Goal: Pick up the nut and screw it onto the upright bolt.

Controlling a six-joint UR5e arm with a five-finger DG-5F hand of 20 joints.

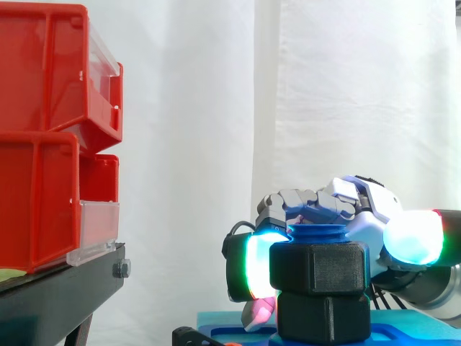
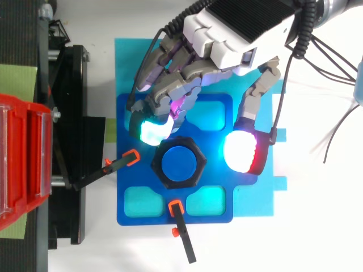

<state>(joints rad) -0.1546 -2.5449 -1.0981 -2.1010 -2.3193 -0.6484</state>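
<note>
On the dark blue plate [image 2: 249,198], right in the middle, we see the blue bolt [image 2: 180,163] standing straight up. The black nut [image 2: 160,175] sits around the bolt, close to its top. From the side, just a bit of the bolt's blue tip pokes out above the nut. Under the nut we see another black piece with flat sides [image 1: 324,317], and the two look like they touch. The hand [image 2: 238,34] reaches in from the top right of the top view and hangs over the plate. Its fingers are bent and bunched close together, and its thumb is spread far away from them. The nut lies in the space between them. The glowing white and green fingertips [image 2: 152,131] are at the nut's top left corner, touching it or almost touching it; we cannot tell which. The thumb's glowing white and red pad [image 2: 243,152] is off to the nut's right side, and we can see a strip of blue plate between it and the nut. Nothing is pinched. Two black clamps with orange ends [image 2: 122,163] [image 2: 180,226] lie at the plate's left and bottom edges. Red bins [image 1: 43,72] on a black stand [image 1: 57,288] are far off to the left.
</note>
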